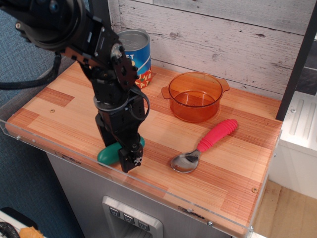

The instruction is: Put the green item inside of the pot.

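Note:
The green item (109, 155), a smooth teal capsule, lies near the table's front edge, left of centre. My gripper (120, 150) is down over its middle with the jaws straddling it: one black finger (130, 159) stands in front of it, the other is behind it. The jaws still look spread, and the capsule rests on the table. Only its left end and a sliver of its right end show. The orange translucent pot (195, 95) stands empty at the back, to the right and well apart from the gripper.
A blue soup can (137, 55) stands at the back behind my arm. A pink-handled spoon (205, 144) lies in front of the pot. A clear plastic rim (59, 153) runs along the table's front edge. A plank wall closes the back.

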### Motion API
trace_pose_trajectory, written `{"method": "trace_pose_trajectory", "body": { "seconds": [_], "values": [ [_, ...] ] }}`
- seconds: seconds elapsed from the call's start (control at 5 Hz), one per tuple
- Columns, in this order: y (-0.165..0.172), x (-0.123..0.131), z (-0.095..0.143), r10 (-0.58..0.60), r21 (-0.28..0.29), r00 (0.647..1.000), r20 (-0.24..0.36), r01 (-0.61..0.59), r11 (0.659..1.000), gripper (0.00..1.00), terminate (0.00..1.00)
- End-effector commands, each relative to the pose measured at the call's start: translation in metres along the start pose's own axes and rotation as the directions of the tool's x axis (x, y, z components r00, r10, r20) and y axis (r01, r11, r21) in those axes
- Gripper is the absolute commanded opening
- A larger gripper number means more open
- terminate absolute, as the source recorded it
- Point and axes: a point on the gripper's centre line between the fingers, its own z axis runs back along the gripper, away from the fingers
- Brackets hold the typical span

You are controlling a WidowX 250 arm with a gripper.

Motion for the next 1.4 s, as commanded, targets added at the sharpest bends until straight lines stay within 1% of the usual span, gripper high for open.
{"method": "trace_pose_trajectory", "body": {
  "seconds": [0.0,0.2,0.4,0.6,0.8,1.0,1.2],
  "values": [
    [0.008,0.004,-0.002,0.002,0.014,1.000,0.010,-0.002,1.000,1.00,0.00],
    [0.010,0.004,-0.003,0.014,0.016,1.000,0.014,-0.015,1.000,0.00,0.00],
    [0.012,0.004,-0.001,0.028,0.015,1.000,0.013,-0.029,0.999,0.00,0.00],
    [0.015,0.006,0.009,0.045,0.027,0.999,0.015,-0.045,0.999,0.00,0.00],
    [0.018,0.007,0.029,0.073,0.028,0.997,0.037,-0.074,0.997,0.00,0.00],
    [0.019,0.013,0.051,0.092,0.038,0.994,0.063,-0.094,0.995,0.00,0.00],
    [0.017,0.037,0.071,0.090,0.054,0.992,0.091,-0.095,0.994,0.00,0.00]
  ]
}}
